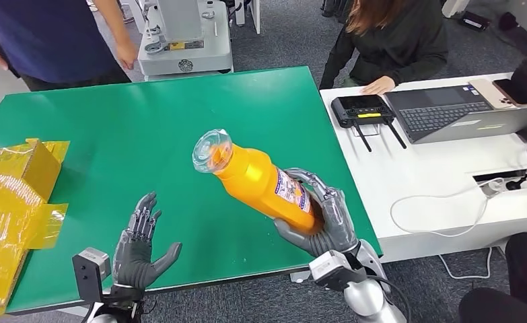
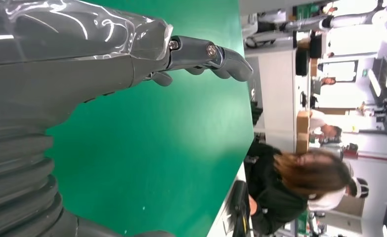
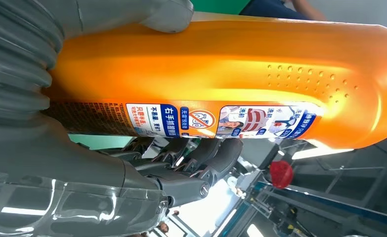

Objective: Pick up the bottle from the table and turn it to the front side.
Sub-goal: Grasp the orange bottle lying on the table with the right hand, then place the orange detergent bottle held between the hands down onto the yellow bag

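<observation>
Green table (image 1: 146, 121) below, right hand (image 1: 328, 219) grips bottle (image 1: 260, 180) (tilted).

orange bottle (image 1: 260, 180), green table (image 1: 146, 134)

Right hand (image 1: 324, 219), dark grey with a silver forearm, comes in from the lower right, palm turned inward, fingers (image 3: 201, 158) curled round one side of the orange plastic bottle (image 1: 260, 180) and thumb (image 3: 132, 12) pressed on the opposite side; grip sits at the bottle's base end, held tilted above the table. Left hand (image 1: 138, 245), dark grey, sits low at left, palm turned inward, fingers (image 2: 206, 54) spread and nearly straight, thumb out to the side, holding nothing.
</observation>
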